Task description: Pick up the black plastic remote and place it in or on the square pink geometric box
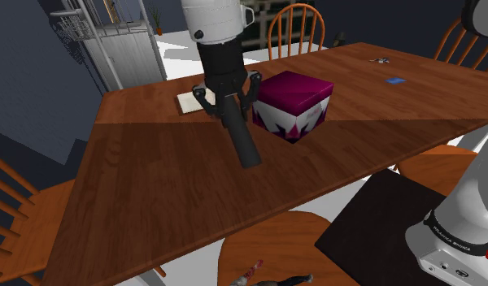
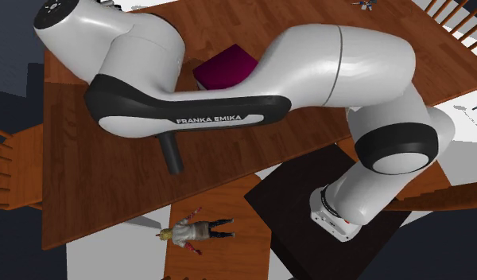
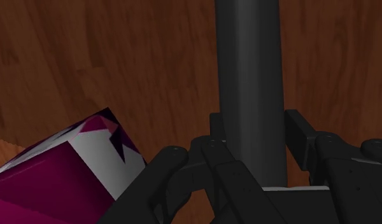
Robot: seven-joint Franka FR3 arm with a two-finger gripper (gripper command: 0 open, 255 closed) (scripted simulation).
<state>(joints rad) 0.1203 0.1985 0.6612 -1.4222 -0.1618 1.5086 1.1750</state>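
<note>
A long dark remote (image 1: 244, 138) is clasped near its upper end by my black gripper (image 1: 227, 97), which is shut on it. The remote slants down from the fingers over the brown wooden table (image 1: 153, 179). The square magenta box (image 1: 293, 103) with white and dark pointed patterns on its sides stands on the table just to the shoulder view's right of the gripper. In the wrist view the remote (image 3: 250, 89) runs straight out between the fingers (image 3: 298, 130), and a corner of the box (image 3: 69, 159) lies beside it. The second exterior view has the remote (image 2: 172, 155) below the arm and the box (image 2: 225, 65) behind it.
A flat white pad (image 1: 188, 102) lies on the table behind the gripper. A small blue item (image 1: 394, 80) and small bits (image 1: 383, 59) sit at the far right. Wooden chairs (image 1: 19, 211) ring the table, with a round seat (image 1: 267, 256) near the front. A doll (image 2: 193, 231) lies on a chair seat.
</note>
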